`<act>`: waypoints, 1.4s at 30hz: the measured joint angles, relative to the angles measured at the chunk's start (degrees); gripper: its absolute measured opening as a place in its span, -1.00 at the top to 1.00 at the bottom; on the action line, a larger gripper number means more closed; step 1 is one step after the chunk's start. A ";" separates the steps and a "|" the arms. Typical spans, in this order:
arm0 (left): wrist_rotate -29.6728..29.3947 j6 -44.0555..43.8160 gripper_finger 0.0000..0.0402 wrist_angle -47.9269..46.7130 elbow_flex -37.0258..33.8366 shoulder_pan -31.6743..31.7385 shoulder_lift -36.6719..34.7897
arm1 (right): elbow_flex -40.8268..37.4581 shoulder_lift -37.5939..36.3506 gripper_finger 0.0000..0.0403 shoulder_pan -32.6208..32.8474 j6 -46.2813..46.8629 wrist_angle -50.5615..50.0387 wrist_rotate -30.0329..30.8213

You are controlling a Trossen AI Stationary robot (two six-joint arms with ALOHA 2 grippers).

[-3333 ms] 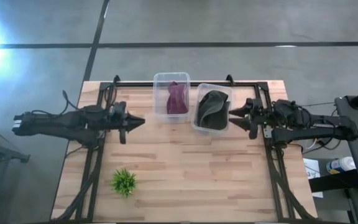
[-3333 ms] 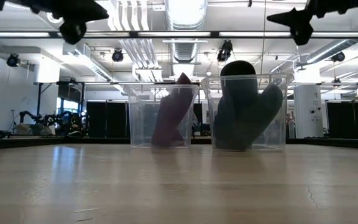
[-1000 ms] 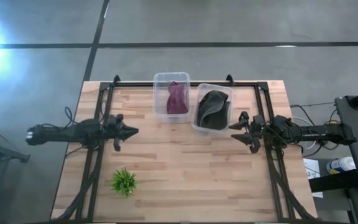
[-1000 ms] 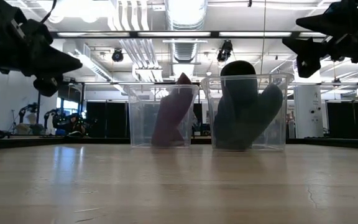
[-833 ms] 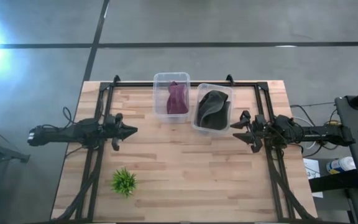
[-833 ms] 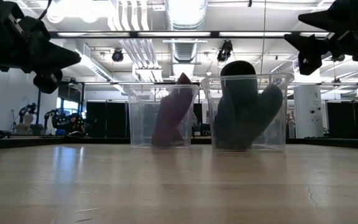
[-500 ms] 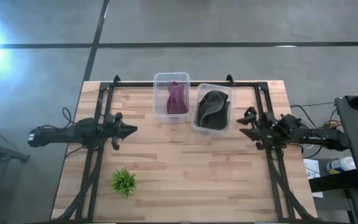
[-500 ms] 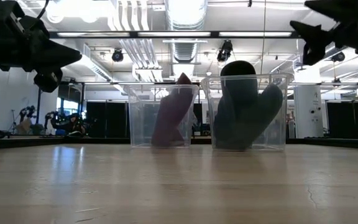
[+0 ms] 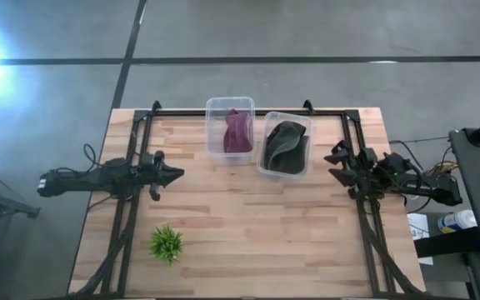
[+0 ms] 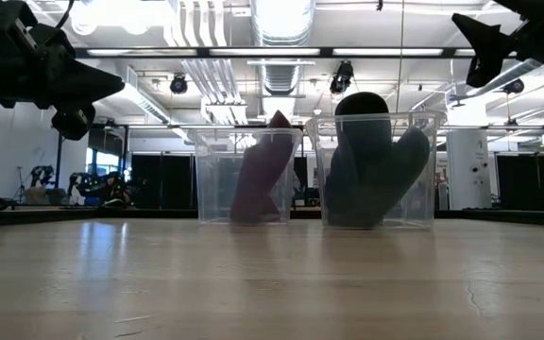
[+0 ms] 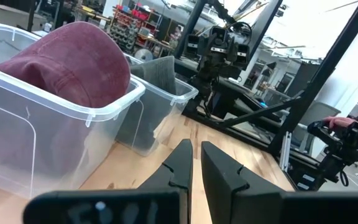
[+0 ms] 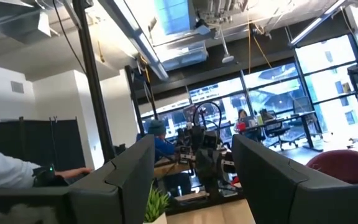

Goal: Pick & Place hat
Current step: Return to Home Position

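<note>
A maroon hat (image 9: 237,132) stands crumpled in the left clear bin (image 9: 213,125). A dark grey hat (image 9: 283,147) fills the right clear bin (image 9: 305,121) beside it. Both bins sit at the table's far middle; the low view shows the maroon hat (image 10: 258,175) and grey hat (image 10: 371,161) rising above the rims. My left gripper (image 9: 177,173) hovers shut over the table's left side, pointing toward the bins (image 11: 194,155). My right gripper (image 9: 330,164) hovers open just right of the grey hat's bin, high above the table (image 10: 467,47), with its fingers partly apart (image 12: 191,162).
A small green plant (image 9: 166,243) stands on the table's near left part. Black frame rails (image 9: 132,208) run along both sides of the wooden table. People sit in the room beyond (image 12: 157,134). Bare wood lies between the arms, near of the bins.
My right gripper has drawn back toward the table's right edge, moving away from the grey hat's bin. Both hats stay in their bins.
</note>
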 joint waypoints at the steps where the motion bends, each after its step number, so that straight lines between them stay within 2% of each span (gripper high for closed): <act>1: 0.00 0.00 0.86 0.00 0.00 0.00 0.00 | 0.00 0.00 -0.04 0.00 0.02 0.00 0.00; 24: 0.00 0.02 0.86 -0.04 0.00 -0.02 0.17 | 0.00 0.00 -0.04 0.07 -0.06 -0.04 -0.01; 26: 0.00 0.02 0.86 -0.04 0.00 -0.04 0.17 | 0.00 0.00 -0.04 0.07 -3.64 -1.56 -0.21; 30: 0.00 0.02 0.86 -0.04 0.00 -0.04 0.17 | -0.02 0.00 -0.04 1.04 -19.66 -6.76 -0.26; 33: 0.00 0.02 0.86 -0.05 0.00 -0.04 0.23 | 0.00 0.00 -0.04 2.97 -26.40 -11.51 -0.31; 39: 0.00 0.02 0.86 -0.04 0.00 -0.02 0.24 | 0.00 0.00 -0.04 8.01 -24.44 -22.27 -0.43; 42: 0.00 0.02 0.86 -0.07 0.00 -0.02 0.24 | -0.01 0.00 -0.04 10.02 -25.55 -23.41 -0.52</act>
